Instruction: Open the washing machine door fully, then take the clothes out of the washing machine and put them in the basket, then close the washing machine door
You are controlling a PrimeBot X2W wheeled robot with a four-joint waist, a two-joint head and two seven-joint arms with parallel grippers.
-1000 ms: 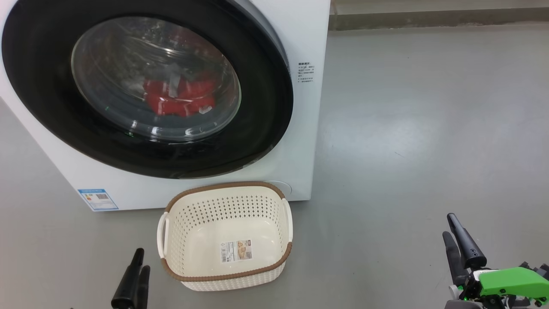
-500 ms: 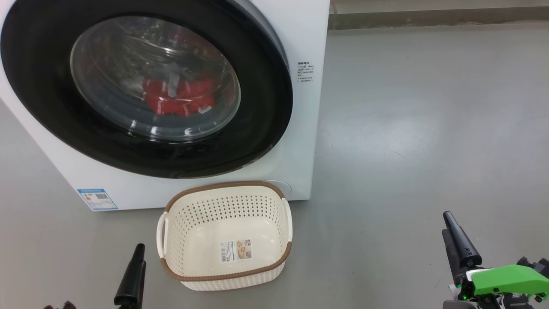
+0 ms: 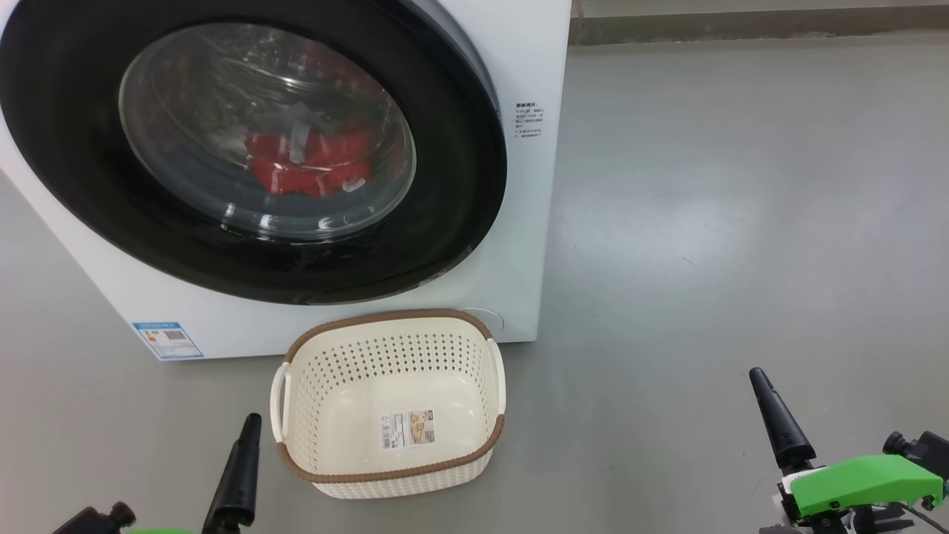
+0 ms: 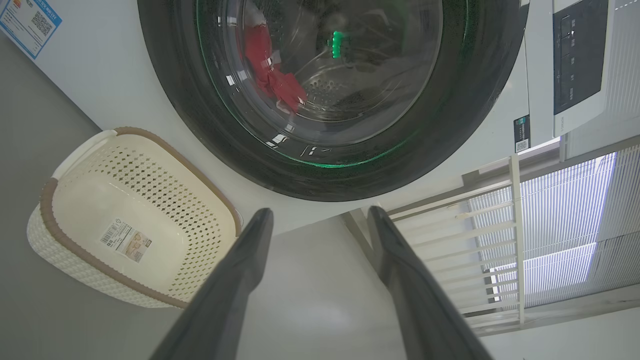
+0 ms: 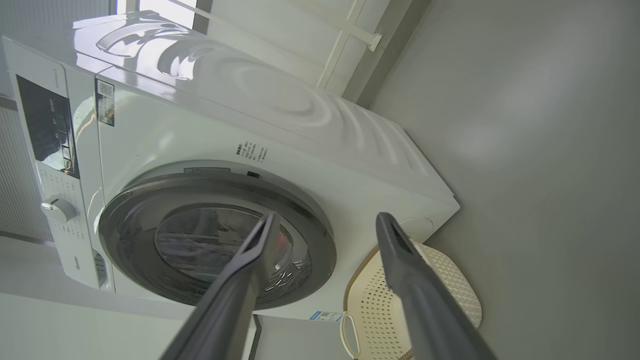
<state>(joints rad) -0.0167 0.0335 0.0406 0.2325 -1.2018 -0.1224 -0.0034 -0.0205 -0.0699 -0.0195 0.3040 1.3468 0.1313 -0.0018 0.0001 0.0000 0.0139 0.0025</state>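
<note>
Washing machine (image 3: 534,222) sits big and white on the floor (image 3: 704,222). Its round black door (image 3: 452,193) is shut, just like a second ago. So the first job, opening it, is not done yet. The basket (image 3: 385,317) waits right in front, with nothing in it. The red clothes (image 3: 308,167) lie inside, behind the glass (image 3: 222,89). The left claw (image 4: 320,212) has crept up a little, I think to get ready. It is wide open and holds nothing. The right claw (image 5: 326,216) is wide open too, touching nothing.
</note>
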